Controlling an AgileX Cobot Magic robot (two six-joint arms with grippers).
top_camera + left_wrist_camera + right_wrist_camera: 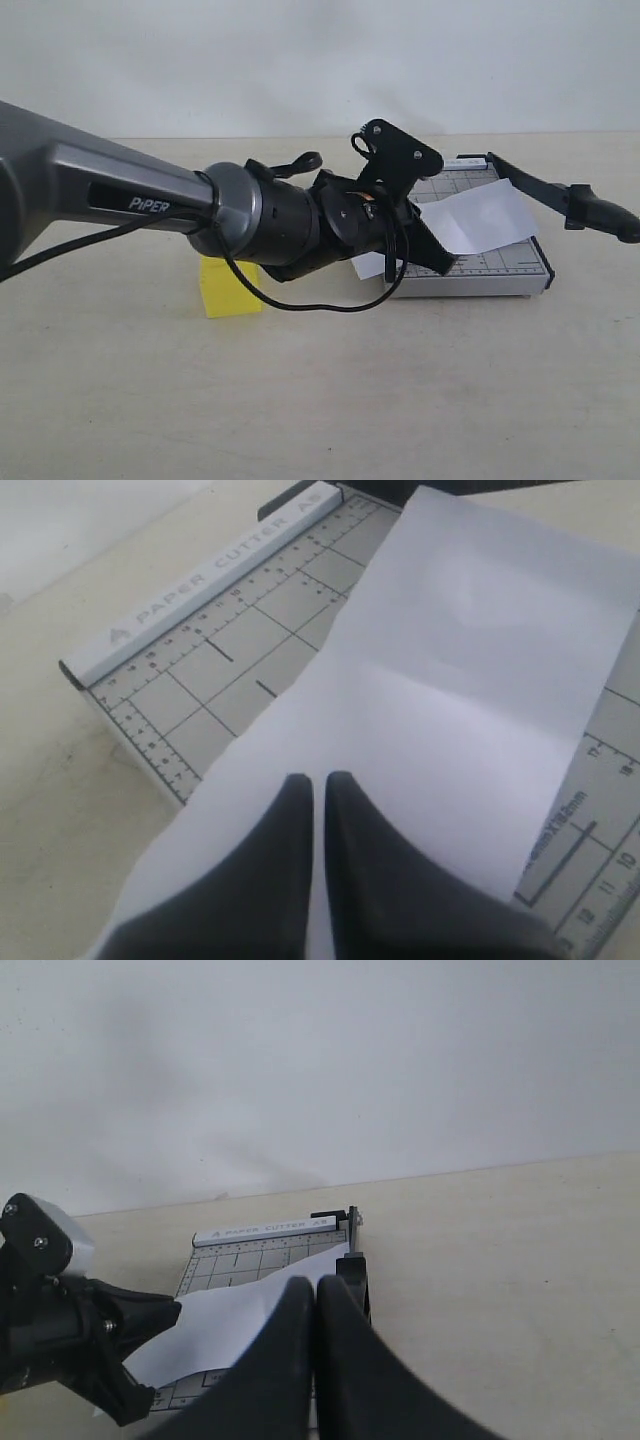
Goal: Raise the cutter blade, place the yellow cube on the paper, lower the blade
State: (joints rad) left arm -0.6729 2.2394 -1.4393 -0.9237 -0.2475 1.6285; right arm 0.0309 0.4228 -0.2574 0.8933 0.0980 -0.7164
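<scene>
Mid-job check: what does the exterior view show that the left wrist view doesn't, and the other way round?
Of the two, only the exterior view shows the yellow cube, partly hidden behind the left arm, and the cutter blade, raised off the base. Of the two, only the left wrist view shows the left gripper with its fingertips pinched together on the paper, and the PAPER CUTTER lettering on the rail. Both show the paper lying across the grey trimmer base.

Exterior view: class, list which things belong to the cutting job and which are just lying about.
Job: long black cutter blade, bright yellow cube, white paper sheet, grey gridded trimmer base.
Merely there: beige table top, white wall behind.
</scene>
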